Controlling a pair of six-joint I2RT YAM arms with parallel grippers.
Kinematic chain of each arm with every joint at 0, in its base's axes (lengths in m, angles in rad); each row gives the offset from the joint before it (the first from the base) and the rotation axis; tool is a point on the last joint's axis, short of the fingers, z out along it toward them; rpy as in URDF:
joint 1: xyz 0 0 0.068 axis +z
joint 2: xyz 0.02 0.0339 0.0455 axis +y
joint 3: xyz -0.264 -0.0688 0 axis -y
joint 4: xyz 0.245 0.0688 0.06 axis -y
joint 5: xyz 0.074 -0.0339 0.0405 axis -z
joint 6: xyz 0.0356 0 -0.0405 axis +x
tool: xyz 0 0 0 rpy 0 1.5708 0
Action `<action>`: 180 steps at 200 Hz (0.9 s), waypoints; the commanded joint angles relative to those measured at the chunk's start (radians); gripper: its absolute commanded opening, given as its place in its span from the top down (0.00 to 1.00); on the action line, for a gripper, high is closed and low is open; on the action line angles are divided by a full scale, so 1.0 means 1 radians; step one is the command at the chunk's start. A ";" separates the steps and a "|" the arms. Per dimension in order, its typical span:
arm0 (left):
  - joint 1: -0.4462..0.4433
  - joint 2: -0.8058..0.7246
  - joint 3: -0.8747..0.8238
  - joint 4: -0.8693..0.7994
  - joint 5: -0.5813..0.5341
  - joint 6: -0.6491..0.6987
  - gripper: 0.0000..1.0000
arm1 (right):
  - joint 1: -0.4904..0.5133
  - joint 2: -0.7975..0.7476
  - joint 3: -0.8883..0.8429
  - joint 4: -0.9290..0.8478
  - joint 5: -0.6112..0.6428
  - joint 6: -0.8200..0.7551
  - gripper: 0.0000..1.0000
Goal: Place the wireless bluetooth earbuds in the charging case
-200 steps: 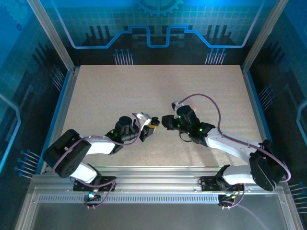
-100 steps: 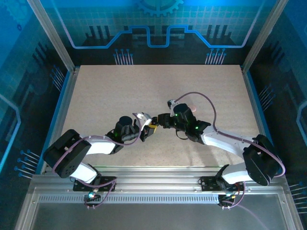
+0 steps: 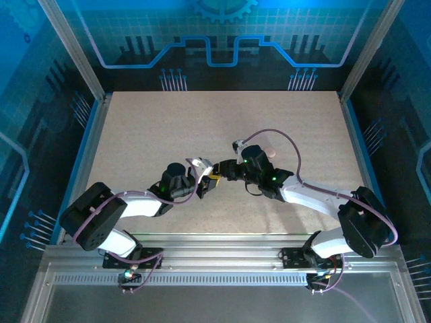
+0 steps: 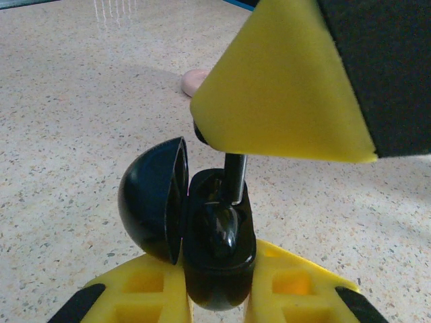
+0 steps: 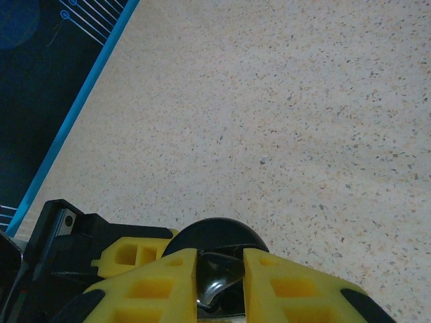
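Observation:
My left gripper (image 4: 219,279) is shut on the charging case (image 4: 215,269), a round black shell held upright with its lid (image 4: 151,198) swung open to the left. My right gripper (image 5: 219,266) is shut on one of the wireless bluetooth earbuds (image 5: 225,272), a glossy black piece. In the left wrist view that earbud (image 4: 234,180) hangs by its bud end from the right gripper's yellow finger (image 4: 283,94), with its stem pointing down into the case. The case (image 5: 215,234) shows just behind the right fingers. From above, both grippers (image 3: 217,175) meet over the table's middle.
A small pink object (image 3: 269,152) lies on the speckled table (image 3: 168,128) behind the right arm, and shows as a pink object (image 4: 195,81) beyond the case. Blue frame rails (image 3: 91,134) border the table on the left and right.
The right gripper has moved left with the earbud until it meets the left gripper and the open case. The left arm has stayed put.

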 commanded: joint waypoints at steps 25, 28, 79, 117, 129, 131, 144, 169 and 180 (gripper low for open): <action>-0.008 -0.035 0.023 0.029 0.017 -0.002 0.94 | 0.014 -0.003 0.029 -0.014 0.028 -0.031 0.77; -0.008 -0.036 0.023 0.029 0.018 -0.002 0.94 | 0.016 -0.004 0.029 -0.016 0.029 -0.031 0.77; -0.007 -0.041 0.029 0.032 0.016 -0.002 0.94 | 0.018 -0.013 0.023 -0.026 0.030 -0.038 0.77; -0.007 -0.043 0.028 0.027 0.012 0.002 0.94 | 0.021 -0.027 0.014 -0.036 0.034 -0.052 0.77; -0.008 -0.044 0.027 0.024 0.010 0.004 0.94 | 0.022 -0.034 0.011 -0.039 0.034 -0.056 0.77; -0.007 -0.044 0.027 0.024 0.009 0.004 0.94 | 0.021 -0.035 0.011 -0.039 0.034 -0.057 0.77; -0.008 -0.044 0.028 0.024 0.010 0.006 0.94 | 0.023 -0.042 0.009 -0.044 0.033 -0.062 0.77; -0.007 -0.039 0.030 0.027 0.009 0.009 0.94 | 0.022 -0.052 0.009 -0.065 0.038 -0.074 0.77; -0.008 -0.039 0.030 0.029 0.012 0.006 0.94 | 0.022 -0.056 0.008 -0.071 0.042 -0.078 0.77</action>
